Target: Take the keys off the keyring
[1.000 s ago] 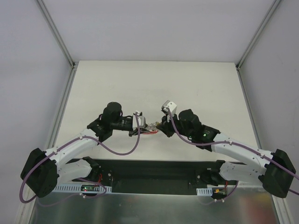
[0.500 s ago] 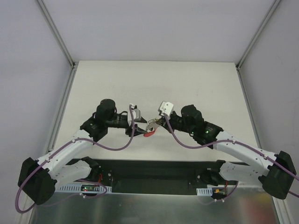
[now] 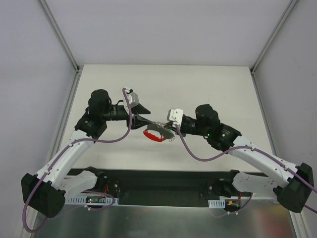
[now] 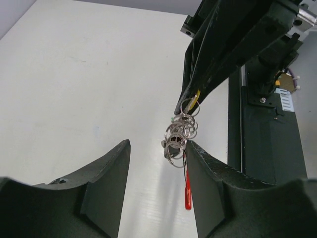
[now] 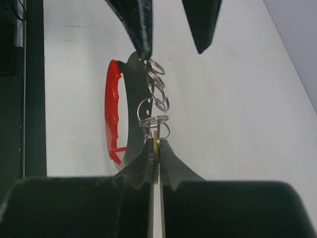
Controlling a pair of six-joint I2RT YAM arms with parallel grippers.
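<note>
The right end effector [image 5: 155, 143] is pressed together on the yellow key [image 5: 155, 151]. From its tips a chain of silvery keyrings [image 5: 154, 99] hangs above the table [image 3: 208, 89], with a red piece [image 5: 113, 111] alongside the chain. The left end effector [image 4: 157, 148] is spread, with a finger on either side of the chain. Whether it touches the outermost ring I cannot tell.

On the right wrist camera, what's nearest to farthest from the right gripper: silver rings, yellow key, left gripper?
1. yellow key: pinched in the right gripper, bottom.
2. silver rings: just beyond, middle.
3. left gripper: farthest, top.
</note>
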